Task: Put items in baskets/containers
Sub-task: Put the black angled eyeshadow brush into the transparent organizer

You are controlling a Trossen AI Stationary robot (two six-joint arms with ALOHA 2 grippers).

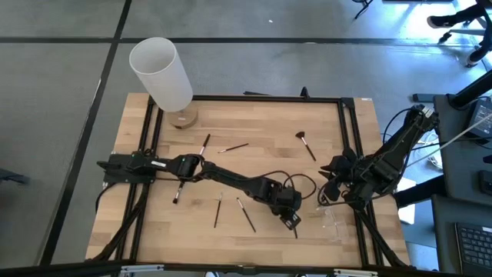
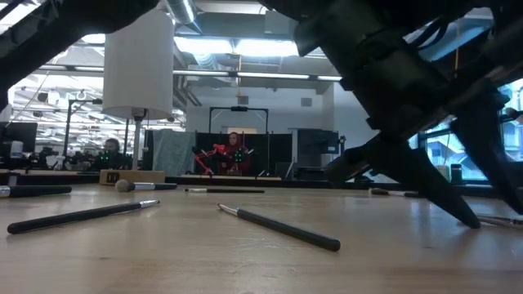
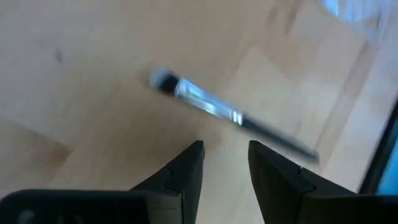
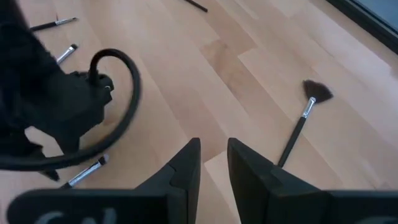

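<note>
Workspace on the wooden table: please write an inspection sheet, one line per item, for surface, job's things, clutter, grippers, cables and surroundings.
Surface: wooden table inside a black frame.
Job's things: thin brushes scattered; a fan brush toward the right; one brush lies just ahead of the left gripper; the clear container shows faintly at the near right corner.
Clutter: tall white cylinder on a round wooden base, far left corner.
Grippers: left gripper low over the near centre-right, fingers apart, holding nothing; right gripper at the right edge, narrow gap, empty.
Cables: a black cable loops on the left wrist.
Surroundings: grey floor; office behind with a seated person.
</note>
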